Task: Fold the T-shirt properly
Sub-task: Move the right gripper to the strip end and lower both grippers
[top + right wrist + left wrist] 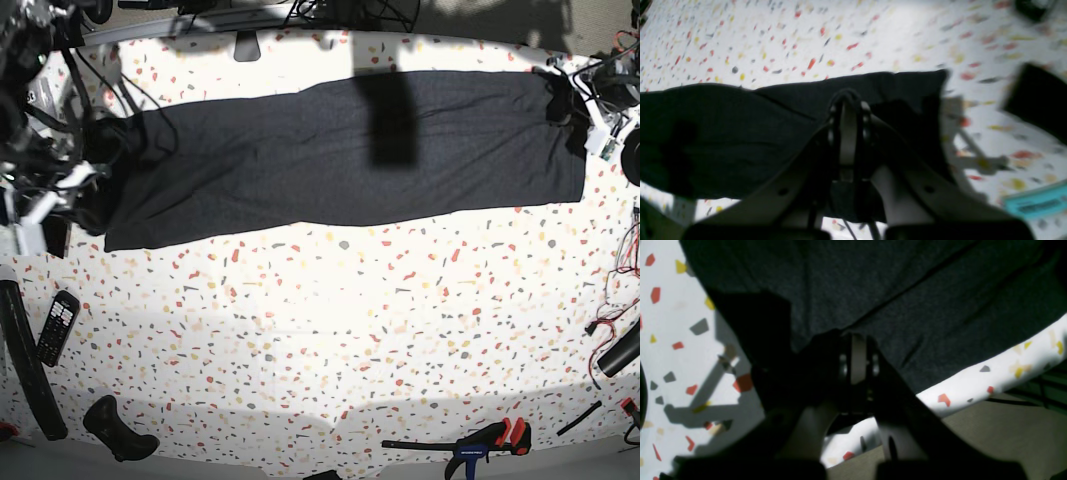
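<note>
The dark charcoal T-shirt (300, 160) lies as one long plain-side-up strip across the far part of the speckled table (350, 330). No print shows. My left gripper (562, 100) is at the strip's right end, and in the left wrist view it (858, 340) is shut and empty above the shirt near the table rim. My right gripper (100, 140) is at the strip's left end. In the right wrist view it (848, 100) is shut and empty above the fabric (723, 133), which lies on the table.
A black handset (57, 325), a black strap (25, 360) and a black grip (118, 430) lie at the left front. A clamp with orange and blue handles (480, 440) lies at the front. Cables (620, 330) run along the right edge. A teal label (1037, 201) lies near my right gripper.
</note>
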Robot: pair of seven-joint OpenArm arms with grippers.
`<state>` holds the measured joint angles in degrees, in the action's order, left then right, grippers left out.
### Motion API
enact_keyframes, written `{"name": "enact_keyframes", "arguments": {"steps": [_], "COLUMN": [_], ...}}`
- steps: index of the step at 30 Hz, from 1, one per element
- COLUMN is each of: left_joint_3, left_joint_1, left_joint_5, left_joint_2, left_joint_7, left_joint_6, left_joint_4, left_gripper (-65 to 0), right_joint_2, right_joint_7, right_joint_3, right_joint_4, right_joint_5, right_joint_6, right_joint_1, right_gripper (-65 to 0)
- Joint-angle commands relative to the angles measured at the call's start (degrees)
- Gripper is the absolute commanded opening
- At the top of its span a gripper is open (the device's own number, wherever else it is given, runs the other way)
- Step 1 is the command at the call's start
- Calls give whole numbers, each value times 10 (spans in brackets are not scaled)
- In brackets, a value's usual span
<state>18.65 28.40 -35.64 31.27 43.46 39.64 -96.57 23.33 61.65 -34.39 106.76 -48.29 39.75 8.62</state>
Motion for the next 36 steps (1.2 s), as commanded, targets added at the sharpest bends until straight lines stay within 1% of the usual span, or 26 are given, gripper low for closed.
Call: {"name": "enact_keyframes", "arguments": {"steps": [1, 4, 6, 8, 10, 14, 17, 19, 20, 21, 23, 24, 25, 27, 30, 33, 36], "left_joint_3": [5, 5, 5, 5, 5, 5, 5, 5, 5, 5, 5, 5, 5, 5, 5, 5, 5], "left_joint_1": [-2, -2, -2, -2, -2, -2, -2, -2, -2, -2, -2, -2, -2, -6, -22, -48, -71], "left_joint_5": [-6, -6, -6, -6, -6, -4, -4, -4, -4, -4, -4, -4, -2, 21, 62, 71, 70], "left_joint_2": [10, 10, 10, 10, 10, 10, 10, 10, 10, 10, 10, 10, 10, 10, 10, 10, 10], "left_joint_7": [-11, -11, -11, -11, -11, -11, -11, -11, -11, -11, -11, -11, -11, -10, -8, 10, 12], "left_joint_6": [4, 4, 4, 4, 4, 4, 4, 4, 4, 4, 4, 1, -11, -30, -69, -111, -128], "left_joint_4": [-6, -6, -6, -6, -6, -6, -6, -6, -6, -6, -6, -6, -6, -6, -6, -7, -10], "left_gripper": [-650, -650, -650, -650, -650, -650, -650, -650, -632, -573, -459, -418, -396, -389, -389, -389, -389], "right_joint_2": [10, 10, 10, 9, 9, 10, 10, 10, 10, 10, 13, 16, 19, 27, 39, 51, 54], "right_joint_7": [-11, -15, -30, -47, -53, -49, -14, 5, 6, 4, 1, 1, 1, 6, 10, 23, 23], "right_joint_3": [10, 58, 82, 99, 105, 104, 104, 104, 104, 104, 104, 104, 104, 104, 104, 104, 100], "right_joint_4": [-5, -50, -81, -108, -131, -151, -151, -151, -151, -151, -151, -150, -149, -143, -124, -96, -61], "right_joint_5": [3, 43, 75, 105, 133, 171, 179, 180, 180, 179, 179, 177, 177, 177, 177, 177, 170], "right_joint_6": [3, 3, 3, 3, 3, 3, 3, 3, 3, 3, 3, 3, 3, 3, 0, -15, -17], "right_joint_1": [-14, -42, -61, -79, -94, -105, -105, -105, -105, -105, -105, -106, -106, -105, -105, -109, -110], "right_gripper": [-650, -650, -650, -650, -650, -650, -650, -518, -461, -418, -352, -326, -304, -284, -284, -284, -284]}}
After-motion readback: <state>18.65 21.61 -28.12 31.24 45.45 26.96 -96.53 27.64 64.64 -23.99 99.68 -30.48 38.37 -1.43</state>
